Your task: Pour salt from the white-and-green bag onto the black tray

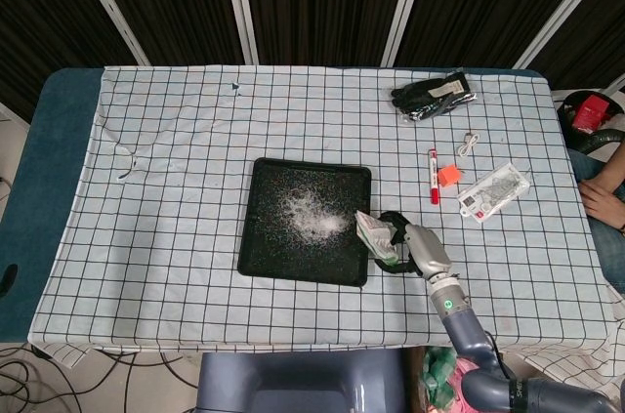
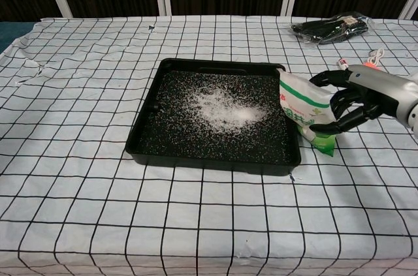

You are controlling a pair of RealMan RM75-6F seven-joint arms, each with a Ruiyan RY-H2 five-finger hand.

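step: right hand point(image 2: 356, 100) opening to release bag point(image 2: 304, 109), which leans on tray point(image 2: 140, 136) right rim | salt point(image 2: 222, 107) lying mid-tray | next: probably moving away from bag | left hand: not visible

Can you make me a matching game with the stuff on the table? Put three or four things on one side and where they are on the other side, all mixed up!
Things:
1. salt pile
2. white-and-green bag
3. red marker
4. black gloves

Places:
A. at the far right corner of the cloth
B. by the right robot hand, tilted toward the black tray
C. inside the black tray
D. lying next to a small orange thing

Pairs: 1-C, 2-B, 3-D, 4-A
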